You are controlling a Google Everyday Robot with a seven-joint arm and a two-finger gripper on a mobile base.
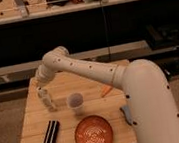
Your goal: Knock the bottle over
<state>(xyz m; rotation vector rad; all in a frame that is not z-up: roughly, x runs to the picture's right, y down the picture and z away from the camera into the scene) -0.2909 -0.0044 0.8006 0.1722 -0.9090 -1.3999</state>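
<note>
The bottle (47,99) is small, slim and pale with a bumpy body. It stands on the left part of the wooden table (35,124), leaning slightly. My gripper (40,89) is at the end of the white arm that reaches in from the right, right at the bottle's top on its far-left side. I cannot tell whether it touches the bottle.
A translucent greyish cup (76,101) stands just right of the bottle. A flat black block (50,136) lies at the front left and an orange ribbed plate (94,135) at the front middle. A small orange thing (106,90) and a blue-grey object (126,115) lie near my arm. Dark shelving stands behind.
</note>
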